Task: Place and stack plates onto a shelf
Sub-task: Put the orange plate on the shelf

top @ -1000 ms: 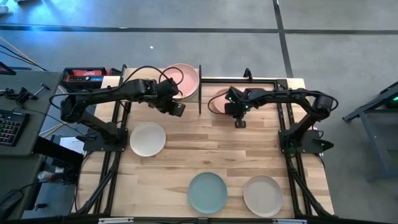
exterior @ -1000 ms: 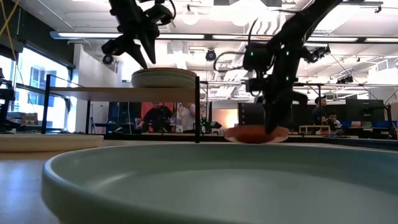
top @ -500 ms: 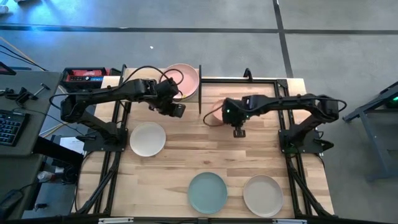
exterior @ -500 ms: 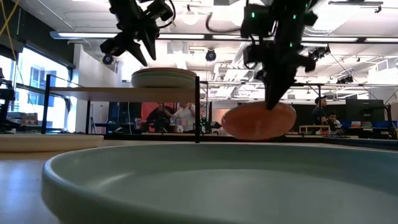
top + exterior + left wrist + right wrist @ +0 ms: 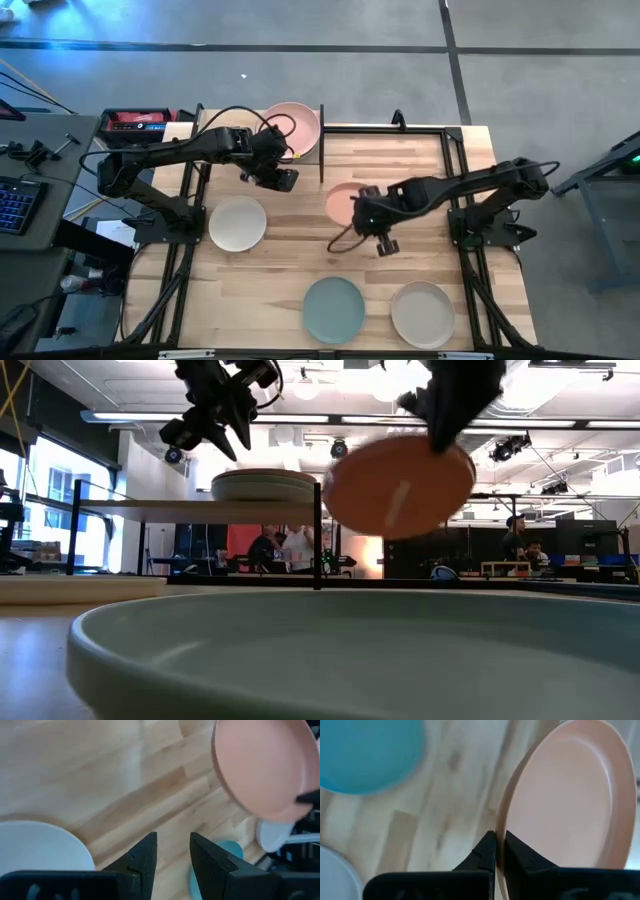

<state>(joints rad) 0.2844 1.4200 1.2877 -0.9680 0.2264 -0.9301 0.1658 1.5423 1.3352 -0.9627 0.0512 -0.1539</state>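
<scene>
On the counter (image 5: 300, 260) three plates waited, the shelf (image 5: 215, 128) held some, right pincer (image 5: 372, 222) pinched a salmon plate (image 5: 342, 203), left pincer (image 5: 283, 178) spread.

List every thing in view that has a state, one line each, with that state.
salmon plate: lifted off the table, tilted, pinched at its rim
right gripper: shut on the salmon plate's rim
left gripper: open, empty, above the shelf's edge
shelf: bears a plate stack
pink plate: tops the shelf stack
white plate: flat on the table
teal plate: flat on the table
beige plate: flat on the table
</scene>
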